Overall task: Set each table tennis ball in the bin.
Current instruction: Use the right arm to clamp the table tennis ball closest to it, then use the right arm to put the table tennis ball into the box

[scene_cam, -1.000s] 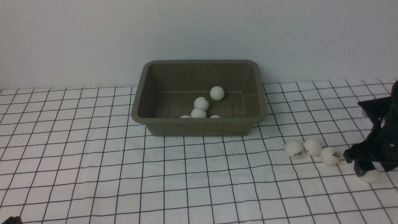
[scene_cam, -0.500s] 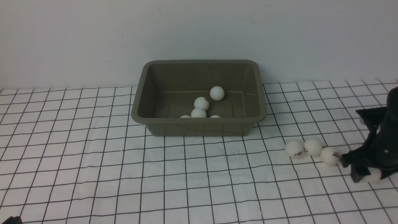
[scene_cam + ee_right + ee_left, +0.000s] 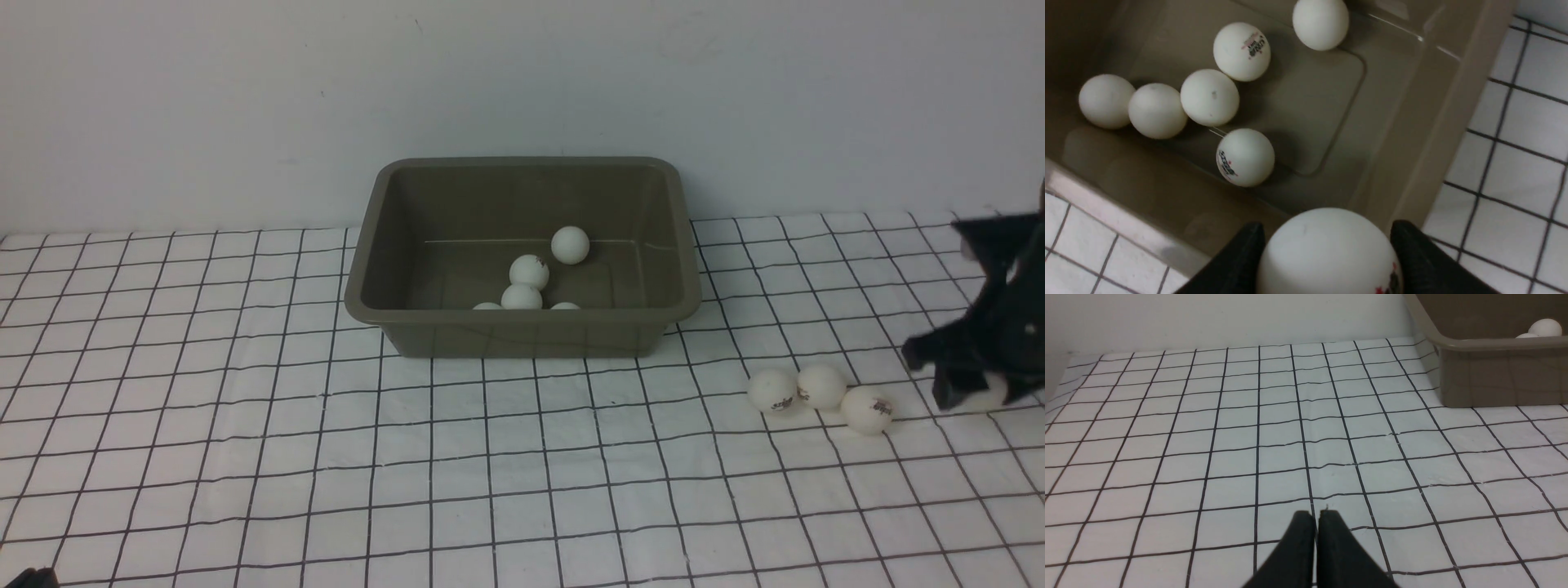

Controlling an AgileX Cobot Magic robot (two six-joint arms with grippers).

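The table tennis ball (image 3: 986, 398), light, stiff, smooth and likely to squirt out of a lopsided squeeze, sits pinched across its widest part in the right hand (image 3: 1327, 230) up by the bin's right edge, with three more balls (image 3: 821, 385) lying on the desk to the right.

The right gripper (image 3: 978, 390) hung up by the bin's right edge, jaws pinching a table tennis ball (image 3: 1327, 249); the left gripper (image 3: 1316, 516) sat low, near left, jaws together.
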